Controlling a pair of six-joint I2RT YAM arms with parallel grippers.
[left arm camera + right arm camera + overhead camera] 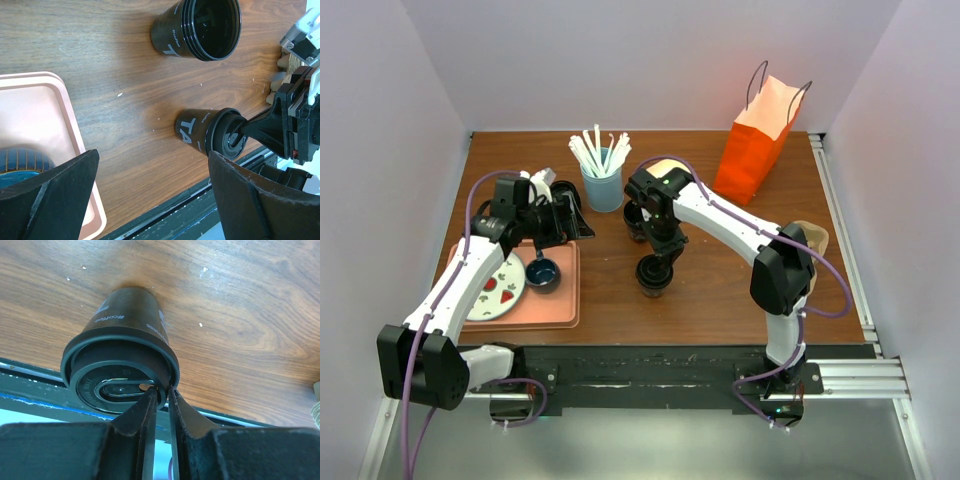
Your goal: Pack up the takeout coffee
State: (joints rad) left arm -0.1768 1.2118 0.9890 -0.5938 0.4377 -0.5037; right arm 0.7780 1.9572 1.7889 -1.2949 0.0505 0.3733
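As the lidded black tapered disposable cup (125,325) stands upright | right claw (160,389) directly above, nearly pressed together, grip untellable | left claw (568,218) spread, farther.

Left white-and-black arm (460,285): stretched forward, its black left gripper (570,222) with fingers (60,192) spread wide. Right white-and-black arm (725,222): folded inward, black right gripper (161,390) pointing down, fingers (147,415) a narrow slit apart.

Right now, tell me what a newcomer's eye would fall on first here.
The bright orange paper bag stands at the table's far right. At mid-table, the right gripper has its fingertips at the rim of the lid on the black takeout coffee cup. On the left, a pink tray carries a strawberry plate and a dark blue mug.
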